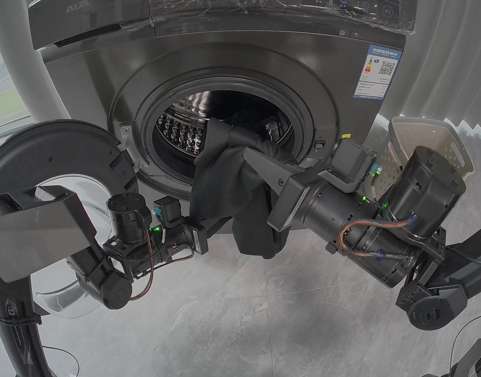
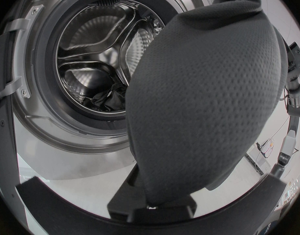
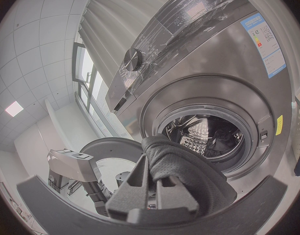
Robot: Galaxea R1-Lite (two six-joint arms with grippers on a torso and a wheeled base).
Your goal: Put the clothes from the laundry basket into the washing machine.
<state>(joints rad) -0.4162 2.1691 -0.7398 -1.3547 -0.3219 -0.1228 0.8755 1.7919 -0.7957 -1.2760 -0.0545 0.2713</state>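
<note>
A dark grey knit garment [image 1: 224,184] hangs in front of the round opening of the grey front-loading washing machine [image 1: 240,64], wholly outside.
The right fingers [image 3: 135,186] pinch a fold of it just in front of that opening. Cloth covers the end of the left arm [image 1: 172,239] below the opening, and the left fingers are closing on it. If let go here, the garment would likely fall to the floor. A black bundle [image 3: 221,139] lies inside the drum. The white perforated plastic laundry basket [image 1: 395,158] stands beside the machine.
</note>
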